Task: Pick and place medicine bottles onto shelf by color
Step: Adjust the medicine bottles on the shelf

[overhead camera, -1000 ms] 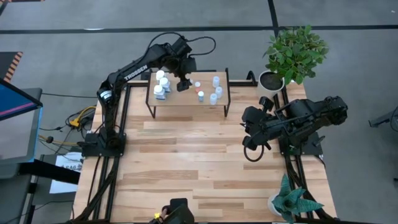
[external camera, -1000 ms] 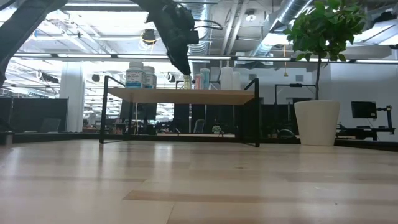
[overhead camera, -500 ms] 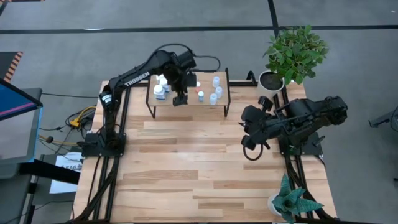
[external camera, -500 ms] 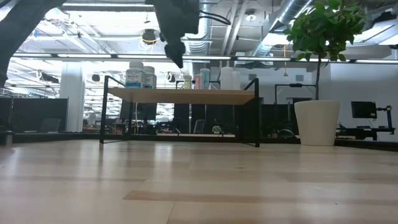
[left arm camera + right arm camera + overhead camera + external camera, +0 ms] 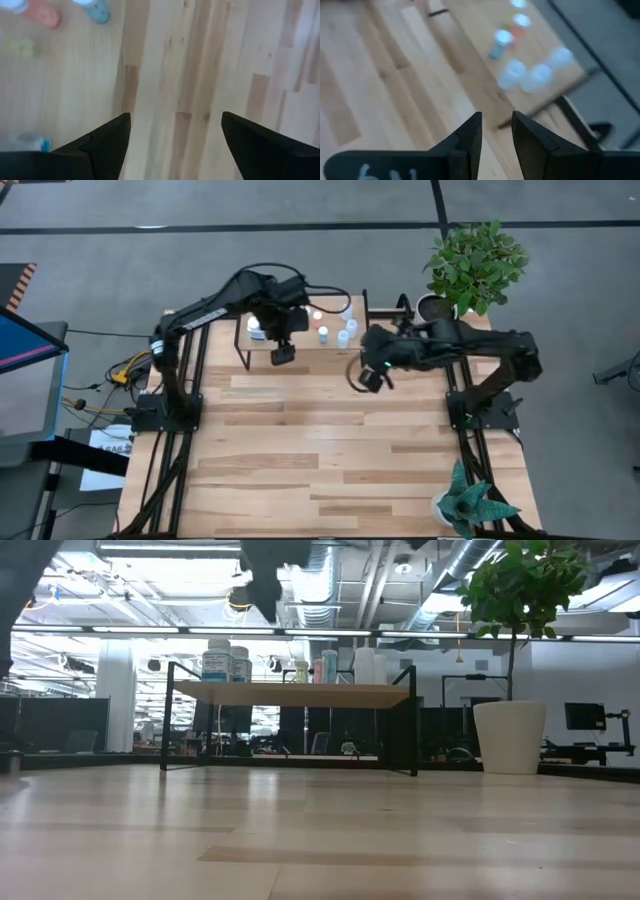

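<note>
The shelf (image 5: 300,340) stands at the table's far side on black legs, shown from the side in the low view as the shelf (image 5: 290,693). On its top stand white bottles (image 5: 256,327) at the left, small coloured ones (image 5: 323,333) in the middle and pale-blue ones (image 5: 347,325) at the right. My left gripper (image 5: 283,355) hangs open over the shelf's near edge, nothing between its fingers (image 5: 115,132). My right gripper (image 5: 368,377) hovers off the shelf's right near corner, its fingers (image 5: 470,132) a narrow gap apart and empty.
A leafy plant in a white pot (image 5: 437,310) stands at the far right corner, also the white pot (image 5: 510,735). A small spiky plant (image 5: 466,505) sits at the near right. Bare wood lies between.
My left gripper has drawn back from above the shelf top toward the table's near edge and risen, staying open. My right gripper has swung toward the table's left, nearing the shelf's right end. The bottles have stayed put.
</note>
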